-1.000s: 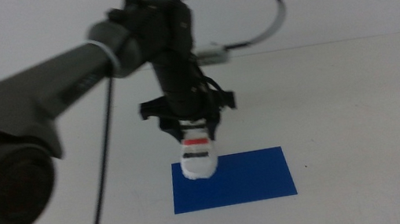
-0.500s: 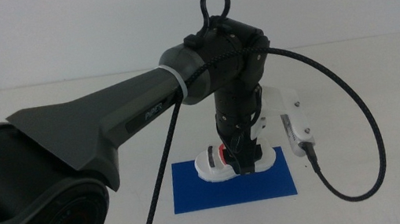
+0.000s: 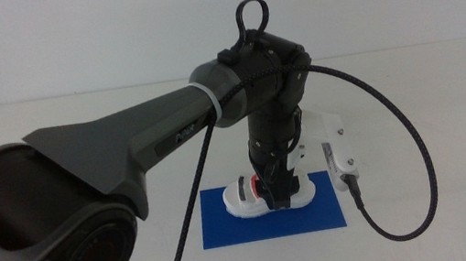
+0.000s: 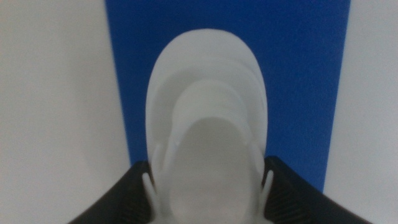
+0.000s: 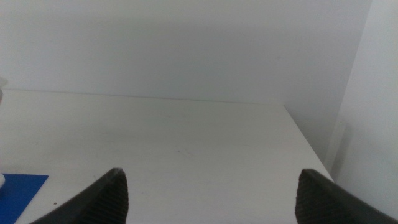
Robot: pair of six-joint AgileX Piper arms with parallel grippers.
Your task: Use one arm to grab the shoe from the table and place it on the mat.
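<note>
The left gripper (image 3: 277,190) is clamping the white sneaker (image 3: 266,195) across its middle, one dark jaw on each flank, and the left arm (image 3: 151,138) is reaching in from the left over the blue mat (image 3: 272,221). The sneaker is lying lengthwise along the mat's far half, its sole apparently at or very near the surface (the gripper is hiding the contact line, so touching cannot be confirmed).

In the left wrist view the sneaker (image 4: 207,124) is sitting over the mat (image 4: 298,74) with blue showing on both flanks and beyond the heel, so placement looks sound. The step in hand, as I judge it, is the release. Doing it well means lowering straight down until the sole is bearing flat, then opening the jaws evenly so neither drags the shoe sideways, and lifting vertically to clear the straps before swinging away.

The right gripper (image 5: 211,199) is waiting spread wide above the bare white table (image 5: 186,143), holding nothing, well right of the mat.
</note>
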